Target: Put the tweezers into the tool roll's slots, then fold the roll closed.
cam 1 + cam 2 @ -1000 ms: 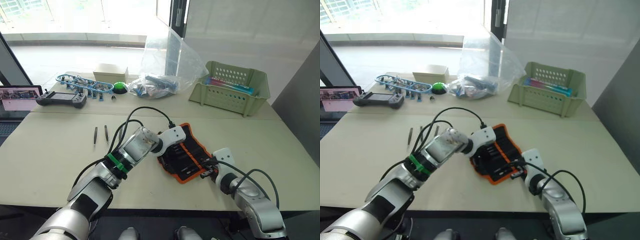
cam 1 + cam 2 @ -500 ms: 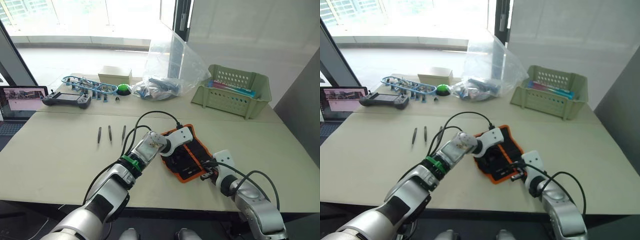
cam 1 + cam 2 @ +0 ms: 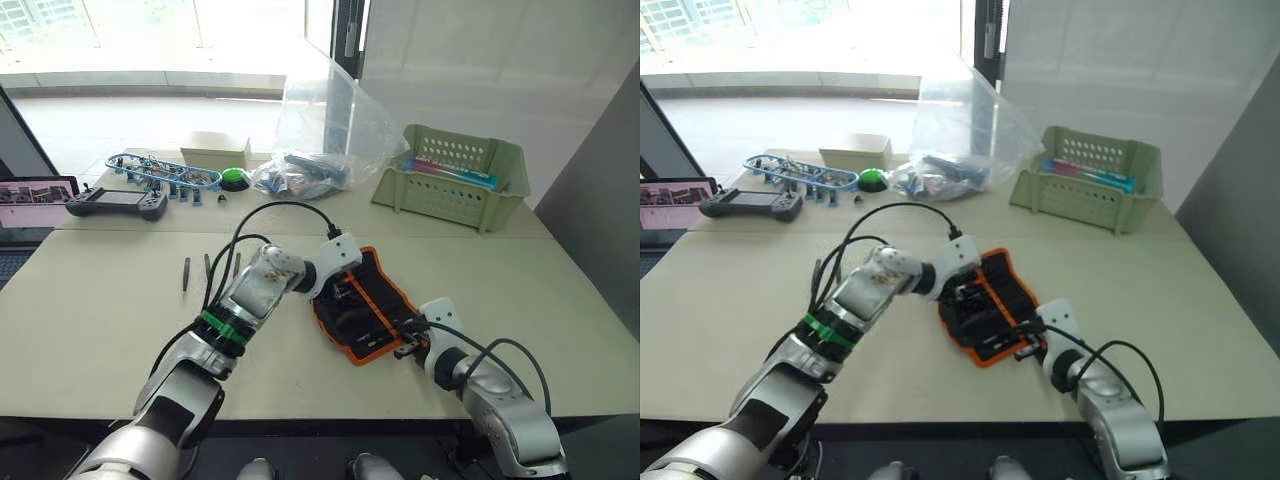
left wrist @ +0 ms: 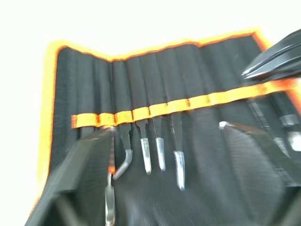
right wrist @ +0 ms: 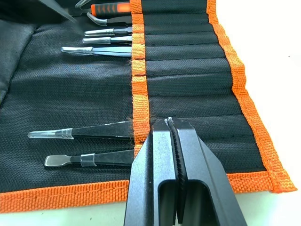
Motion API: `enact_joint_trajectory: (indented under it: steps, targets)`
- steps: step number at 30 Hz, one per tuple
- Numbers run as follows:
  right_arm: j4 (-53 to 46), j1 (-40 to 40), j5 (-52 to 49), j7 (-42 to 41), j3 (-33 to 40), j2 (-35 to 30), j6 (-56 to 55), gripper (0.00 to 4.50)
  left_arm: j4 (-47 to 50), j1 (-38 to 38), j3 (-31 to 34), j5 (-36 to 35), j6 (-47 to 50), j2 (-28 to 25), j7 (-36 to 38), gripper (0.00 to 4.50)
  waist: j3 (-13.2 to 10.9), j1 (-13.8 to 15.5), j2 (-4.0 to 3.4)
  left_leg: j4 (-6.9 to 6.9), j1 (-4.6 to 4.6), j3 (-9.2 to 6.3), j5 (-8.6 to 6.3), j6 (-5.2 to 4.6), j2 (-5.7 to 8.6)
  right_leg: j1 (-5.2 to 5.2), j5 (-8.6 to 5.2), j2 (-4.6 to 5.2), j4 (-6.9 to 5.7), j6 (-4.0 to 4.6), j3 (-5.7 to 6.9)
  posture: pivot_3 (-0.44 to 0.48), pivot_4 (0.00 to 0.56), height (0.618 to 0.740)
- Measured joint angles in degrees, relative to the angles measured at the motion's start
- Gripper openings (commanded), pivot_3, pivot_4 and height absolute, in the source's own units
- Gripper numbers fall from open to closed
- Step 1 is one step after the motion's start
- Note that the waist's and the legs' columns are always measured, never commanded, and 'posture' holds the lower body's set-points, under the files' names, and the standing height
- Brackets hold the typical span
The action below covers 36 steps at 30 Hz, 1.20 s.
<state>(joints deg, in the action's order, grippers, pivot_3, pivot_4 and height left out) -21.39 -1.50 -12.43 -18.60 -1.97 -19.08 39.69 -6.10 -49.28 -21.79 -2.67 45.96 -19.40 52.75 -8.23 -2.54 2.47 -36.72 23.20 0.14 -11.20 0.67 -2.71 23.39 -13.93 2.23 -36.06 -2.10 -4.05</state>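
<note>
Tool roll point(image 3: 360, 312) lies open on the near half of the table point(image 3: 90, 320), about 5 o'clock of table centre, orange edging up, long axis running 11 to 5 o'clock.

Left arm reaches in from 7 o'clock, forearm angled toward 2 o'clock, wrist bent so the left gripper point(image 4: 164, 155) hangs over the roll's far end. Its fingers point(image 4: 80, 165) are spread wide, one on each side of the stowed tips, pointing at the slots point(image 4: 155, 106). Cable loops off the wrist toward 12 o'clock.

Right arm enters from 5 o'clock, forearm low over the table, right gripper point(image 5: 170, 123) at the roll's near end. Its fingers point(image 5: 155, 155) are pressed together, tips resting on the orange slot band; I cannot tell whether they pinch any fabric.

Tweezers: several already seated in slots, silver tips protruding below the band point(image 4: 160, 150); two more near the right gripper point(image 5: 80, 133). Three loose tweezers point(image 3: 208, 270) lie side by side on the bare table at 9 o'clock of the roll, well apart from it.

Green basket point(image 3: 452, 178) at 1 o'clock; clear plastic bag point(image 3: 325, 140) at 12 o'clock.
</note>
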Motion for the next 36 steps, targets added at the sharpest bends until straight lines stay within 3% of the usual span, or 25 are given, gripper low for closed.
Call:
enact_joint_trajectory:
  steps: [4,8,13,16,21,23,29,36]
  targets:
    - [0.33,-1.14,-0.11,-0.61,-0.3,-0.52,1.36,0.0,10.99,5.29,7.98,-4.64,7.72,-5.25,-0.73,4.47,-0.02,-0.17,-0.04,0.0,-0.11,0.0,0.0,0.0,-0.06,-0.02,-0.02,-0.01,-0.05,0.03,0.01,0.0,0.15,0.74]
    - [0.71,-2.08,-0.18,-2.13,-0.43,-2.06,2.62,0.0,17.12,15.56,18.07,-5.71,6.21,-10.12,-5.63,4.47,-0.01,-0.01,-0.04,0.07,-0.3,0.01,0.0,0.0,-0.1,-0.16,-0.15,0.0,-0.03,0.25,0.02,0.0,0.15,0.74]
    - [0.76,-2.14,-0.27,-2.85,-0.09,-2.76,3.25,0.0,22.64,27.38,28.12,-5.72,3.61,-11.39,-12.96,4.47,0.04,0.27,0.14,0.07,-0.29,0.04,-0.01,0.01,-0.11,-0.18,-0.24,0.17,0.01,0.42,0.06,0.0,0.15,0.74]
    - [0.89,-2.07,-0.25,-3.4,0.13,-3.3,3.25,0.0,26.66,32.33,32.99,-6.33,4.47,-10.01,-17.16,4.47,0.05,0.52,0.21,0.07,-0.26,0.05,-0.01,0.02,-0.13,-0.18,-0.24,0.24,0.02,0.42,0.08,0.0,0.15,0.74]
    - [0.88,-1.67,-0.73,-5.15,0.33,-3.86,3.16,0.0,40.04,52.08,41.02,-5.76,3.99,-3.59,-25.49,4.47,0.23,0.18,0.49,0.45,-0.35,0.12,-0.04,0.01,-0.19,-0.15,-0.3,0.41,0.14,0.52,0.01,0.0,0.15,0.74]
    - [1.4,-1.53,-0.69,-5.29,0.37,-4.11,3.17,0.0,43.11,56.3,43.51,-5.28,4.01,-1.45,-28.69,4.47,0.29,0.51,0.63,0.5,-0.35,0.08,-0.17,0.24,-0.25,-0.13,-0.4,0.36,0.13,0.68,0.11,0.0,0.15,0.74]
    - [2.22,-1.77,-0.67,-5.28,0.58,-4.27,3.17,0.0,50.62,62.59,45.45,-5.55,4.34,5.52,-35.49,4.47,0.36,1.04,0.74,0.49,-0.39,0.06,-0.32,0.49,-0.24,-0.01,-0.45,0.45,0.26,0.68,0.07,0.0,0.15,0.74]
    - [2.11,-1.82,-0.81,-6.59,0.58,-4.94,3.17,0.0,52.87,65.56,43.03,-4.72,5.41,9.18,-41.52,4.47,0.36,0.97,0.74,0.49,-0.38,0.06,-0.36,0.56,-0.23,-0.01,-0.46,0.41,0.29,0.7,0.06,0.0,0.15,0.74]
